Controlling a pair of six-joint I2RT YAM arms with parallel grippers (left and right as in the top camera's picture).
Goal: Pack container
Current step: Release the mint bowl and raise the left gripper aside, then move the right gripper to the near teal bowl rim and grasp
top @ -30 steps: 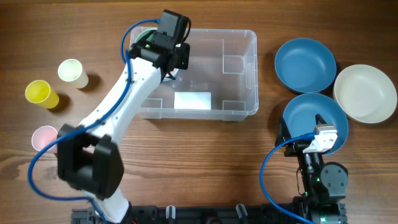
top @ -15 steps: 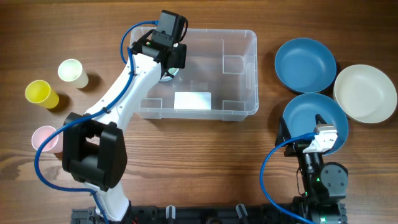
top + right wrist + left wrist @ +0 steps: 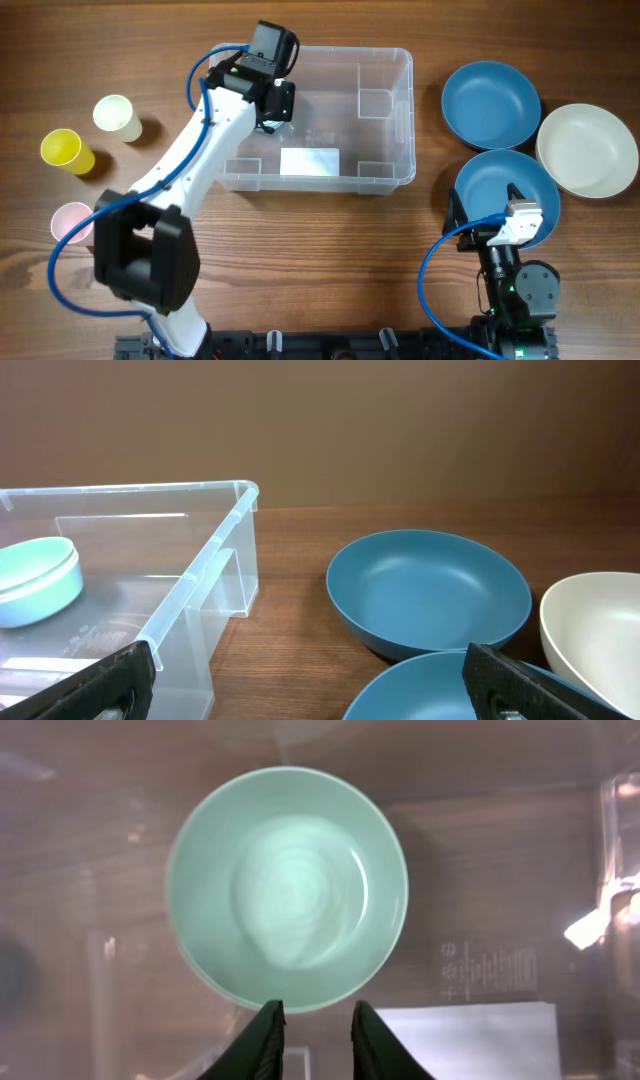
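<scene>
The container (image 3: 385, 130) lies directly beneath the left claw (image 3: 312, 1020), its open top letting the claw reach in from above. A blue bowl (image 3: 450, 695) sits just under the right claw (image 3: 312, 665), which hangs spread wide and empty, with the container off to its left. A pale green bowl (image 3: 287, 885) stands upright on the container's floor just ahead of the left claw's fingertips. These are slightly parted and hold nothing, probably so that the claw can lift clear.

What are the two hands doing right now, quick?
Left hand: open, holding nothing, above the mint-green bowl in the clear container.
Right hand: wide open, holding nothing.
</scene>
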